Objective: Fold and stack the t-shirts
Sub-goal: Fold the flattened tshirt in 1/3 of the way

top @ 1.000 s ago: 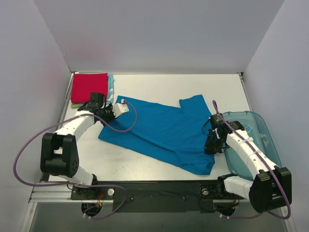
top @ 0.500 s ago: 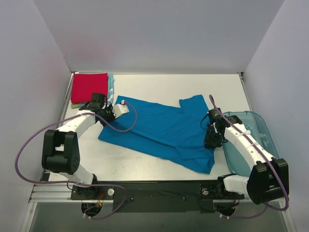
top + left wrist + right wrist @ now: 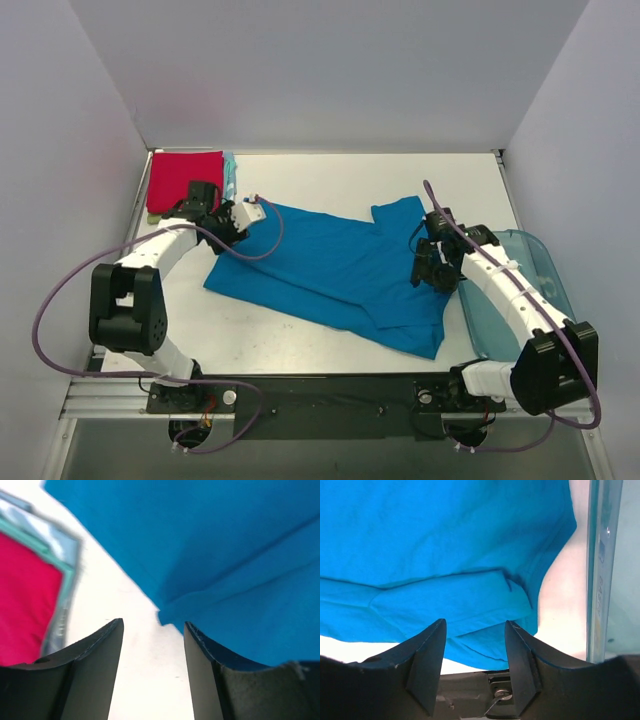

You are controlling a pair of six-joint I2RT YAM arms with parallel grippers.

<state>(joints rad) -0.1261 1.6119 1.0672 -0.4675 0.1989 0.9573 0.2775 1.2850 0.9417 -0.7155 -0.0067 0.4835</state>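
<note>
"Where was the blue shirt?"

"Flat on the bench. Its long way ran from far left to near right."

"And the pincers?"

"Both were open, holding nothing. The left pincer hung at the middle of the shirt's left edge. The right pincer hung over its right edge. The red shirt sat folded behind."

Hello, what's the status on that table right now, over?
Both open, empty: left gripper at edge of blue t-shirt, right gripper above it. Shirt partly folded, lying flat; red t-shirt folded, far-left corner. Nothing blocking; bin sits right.
</note>
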